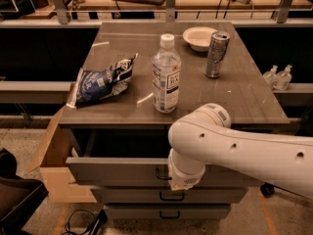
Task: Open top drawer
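Observation:
The top drawer point(117, 172) is a wide grey front under the tabletop. It stands partly pulled out, with a dark gap above it. Its dark loop handle point(163, 174) shows at centre, half covered by my arm. My gripper point(182, 182) is at the end of the white arm point(234, 148), right at the handle. The wrist hides all but its tip. The arm comes in from the lower right, across the drawer's right half.
Two shorter drawers point(166, 196) sit below. On the tabletop point(244, 97) are a chip bag point(100, 82), a water bottle point(166, 75), a can point(215, 54) and a white bowl point(199, 37). A cardboard box point(54, 165) stands at the left, a dark chair point(17, 199) at the lower left.

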`<state>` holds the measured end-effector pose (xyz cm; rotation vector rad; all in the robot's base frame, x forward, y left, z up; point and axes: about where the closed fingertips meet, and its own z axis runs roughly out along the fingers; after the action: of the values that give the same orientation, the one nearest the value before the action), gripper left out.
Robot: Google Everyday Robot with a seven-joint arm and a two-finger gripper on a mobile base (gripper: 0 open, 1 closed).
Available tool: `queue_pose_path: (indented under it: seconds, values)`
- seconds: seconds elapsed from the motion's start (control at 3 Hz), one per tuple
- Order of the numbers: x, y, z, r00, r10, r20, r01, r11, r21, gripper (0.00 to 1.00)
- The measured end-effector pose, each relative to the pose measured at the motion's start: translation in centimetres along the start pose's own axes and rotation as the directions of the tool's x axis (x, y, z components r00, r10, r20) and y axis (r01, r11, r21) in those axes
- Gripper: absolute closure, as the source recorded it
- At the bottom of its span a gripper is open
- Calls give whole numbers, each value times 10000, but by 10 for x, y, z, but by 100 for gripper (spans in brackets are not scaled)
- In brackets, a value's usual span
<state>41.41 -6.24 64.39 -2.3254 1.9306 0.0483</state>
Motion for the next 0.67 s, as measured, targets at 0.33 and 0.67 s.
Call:
queue_pose_path:
  seconds: [0.33, 0.67]
  values:
    - [-1, 11, -7, 9997, 105, -215, -102, 9999, 105, 100]
    - [-1, 11, -7, 9997, 106, -215, -104, 9999, 105, 100]
